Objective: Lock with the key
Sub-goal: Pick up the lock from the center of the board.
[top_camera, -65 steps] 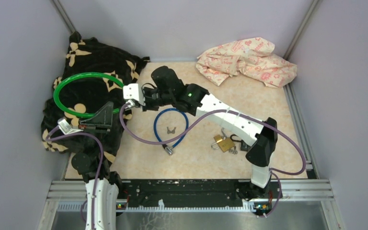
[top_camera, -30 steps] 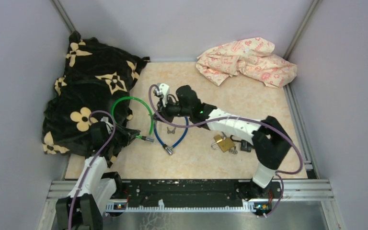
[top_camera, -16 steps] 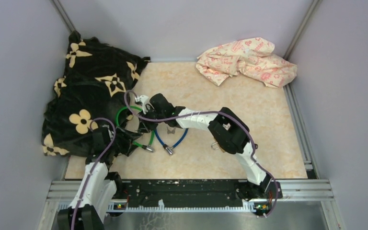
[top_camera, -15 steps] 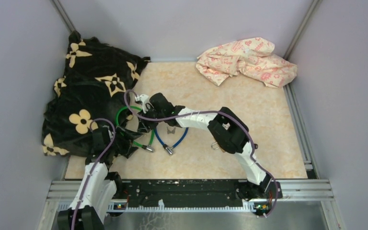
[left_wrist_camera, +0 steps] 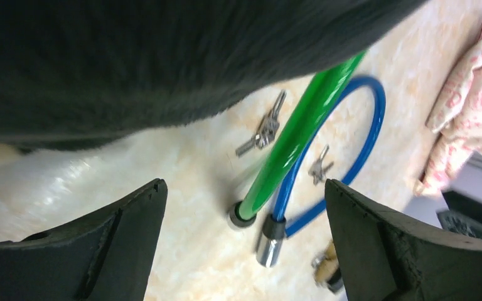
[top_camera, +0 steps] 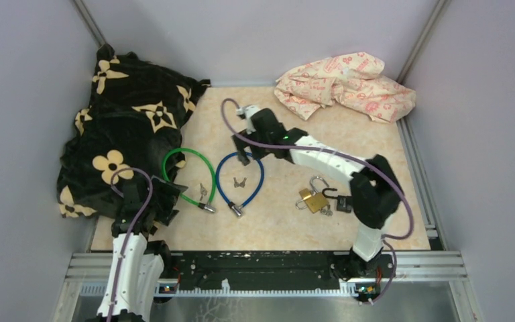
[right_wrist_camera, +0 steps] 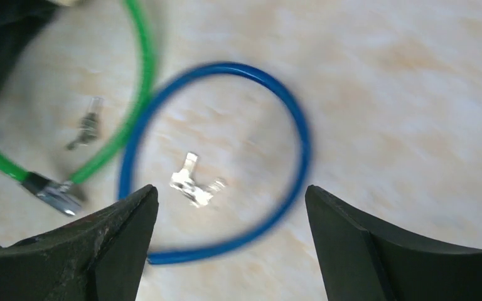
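Green cable lock (left_wrist_camera: 304, 128): lies curved on the beige surface (top_camera: 375, 168), with its metal end just beside the end of the blue cable.
Blue cable lock (right_wrist_camera: 226, 66): looped near the centre, with one bunch of keys (right_wrist_camera: 194, 182) inside the loop.
Second keys (right_wrist_camera: 88, 125): lie by the green cable.
Left end effector (left_wrist_camera: 245, 185): released, jaws wide and empty, at the edge of the black floral cloth (top_camera: 127, 127).
Right end effector (right_wrist_camera: 231, 188): released and empty, above the blue loop.
Brass padlock (top_camera: 314, 200): lies to the right, well apart from the cables.

Blue cable loop (right_wrist_camera: 296, 128) around a pair of silver keys (right_wrist_camera: 194, 183), green cable (right_wrist_camera: 142, 75) just beside, end effector (right_wrist_camera: 229, 189) jaws wide apart
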Robot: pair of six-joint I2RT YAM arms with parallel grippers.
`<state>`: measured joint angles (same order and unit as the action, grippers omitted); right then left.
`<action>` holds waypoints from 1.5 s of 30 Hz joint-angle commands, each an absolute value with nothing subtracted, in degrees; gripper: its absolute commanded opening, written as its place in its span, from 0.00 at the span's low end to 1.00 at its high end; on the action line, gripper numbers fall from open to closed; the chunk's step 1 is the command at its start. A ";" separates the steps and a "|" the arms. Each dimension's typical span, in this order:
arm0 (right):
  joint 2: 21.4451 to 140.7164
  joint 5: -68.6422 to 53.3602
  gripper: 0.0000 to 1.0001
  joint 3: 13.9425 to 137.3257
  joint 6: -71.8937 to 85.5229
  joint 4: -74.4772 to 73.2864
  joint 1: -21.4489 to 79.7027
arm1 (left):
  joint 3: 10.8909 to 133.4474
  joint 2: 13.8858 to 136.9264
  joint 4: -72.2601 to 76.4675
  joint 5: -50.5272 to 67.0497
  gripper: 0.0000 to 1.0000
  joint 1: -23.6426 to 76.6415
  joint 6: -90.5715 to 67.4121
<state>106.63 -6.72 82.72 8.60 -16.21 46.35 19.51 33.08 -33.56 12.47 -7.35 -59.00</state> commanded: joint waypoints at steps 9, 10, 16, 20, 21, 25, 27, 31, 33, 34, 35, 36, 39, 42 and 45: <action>85.57 8.80 0.83 60.04 20.56 -47.48 28.97 | 31.06 26.47 -26.78 3.76 0.99 -8.26 -29.68; 85.50 8.31 0.83 59.29 20.60 -47.67 27.67 | 31.14 25.47 -23.98 5.40 0.99 -8.21 -28.09; 86.24 4.16 0.61 53.94 20.94 -42.63 22.23 | 28.04 18.31 -6.69 14.17 0.99 -8.20 -24.43; 86.77 4.28 0.46 54.45 18.03 -37.86 22.24 | 26.72 18.39 -4.97 17.15 0.99 -8.21 -26.03; 86.93 4.35 0.43 55.02 17.52 -37.14 22.21 | 26.46 18.88 -5.00 17.72 0.99 -8.26 -26.73; 88.65 3.83 0.40 57.46 17.17 -34.81 22.32 | 26.28 20.51 -4.68 19.07 0.99 -8.19 -28.57; 89.34 3.60 0.41 57.74 18.15 -32.87 22.28 | 26.00 20.67 -3.86 19.18 0.99 -8.17 -28.92; 92.63 2.71 0.41 58.89 18.98 -30.25 22.25 | 25.67 20.99 -1.83 20.41 0.99 -8.15 -29.52; 94.88 2.52 0.40 59.16 19.12 -29.86 22.26 | 25.58 21.22 -1.34 20.76 0.99 -8.16 -29.47; 96.12 2.88 0.39 59.10 19.24 -29.86 22.24 | 25.58 21.33 -1.32 20.78 0.99 -8.14 -29.45; 97.03 3.25 0.37 59.06 19.37 -29.95 22.24 | 25.58 21.43 -1.32 20.94 0.99 -8.11 -29.40; 97.91 3.33 0.36 58.92 19.49 -30.25 22.24 | 25.53 21.48 -1.27 21.12 0.99 -8.11 -29.36; 99.86 1.04 0.28 58.68 19.90 -31.17 22.19 | 25.41 21.51 -0.78 22.06 0.99 -8.17 -29.12; 99.56 -3.95 0.00 58.22 20.11 -30.55 22.10 | 25.27 21.96 -0.44 23.62 0.99 -8.15 -28.47; 96.45 -7.00 0.00 58.47 20.69 -29.49 22.02 | 24.69 22.91 2.78 26.77 0.98 -8.05 -28.76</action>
